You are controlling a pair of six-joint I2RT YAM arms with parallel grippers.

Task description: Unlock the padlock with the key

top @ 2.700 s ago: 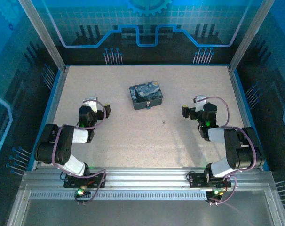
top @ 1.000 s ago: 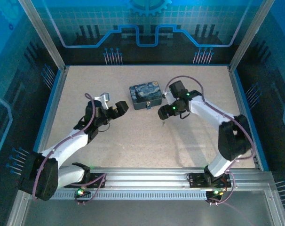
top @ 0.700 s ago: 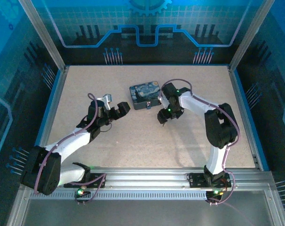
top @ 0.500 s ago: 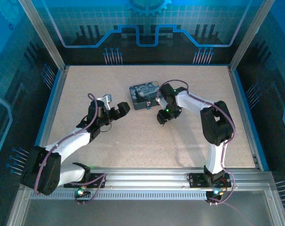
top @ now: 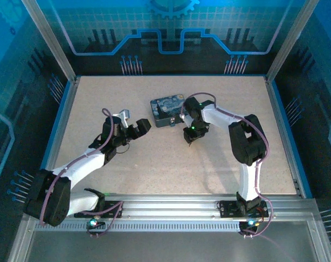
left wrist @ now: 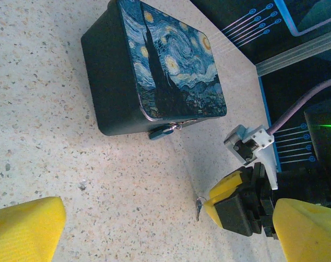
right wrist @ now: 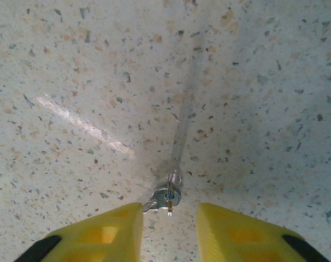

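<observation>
- The right gripper [right wrist: 168, 212] stood low over the speckled table [right wrist: 253, 82]. Its yellow fingers [right wrist: 105, 232] were parted on either side of the key [right wrist: 164, 197], which lay flat and unpinched.
- The padlock [left wrist: 166, 129] hung at the front latch of the blue swirl-painted tin [left wrist: 165, 60]. It was too small to judge its shackle.
- The left gripper [top: 140, 127] hovered beside the tin, jaws wide apart and empty.
- Nothing of the unlocking appeared done. Grasping the key, carrying it to the lock, inserting and turning all seemingly remained.
- The key's thinness against the tabletop looked the chief obstacle, and the tin sat close by.
</observation>
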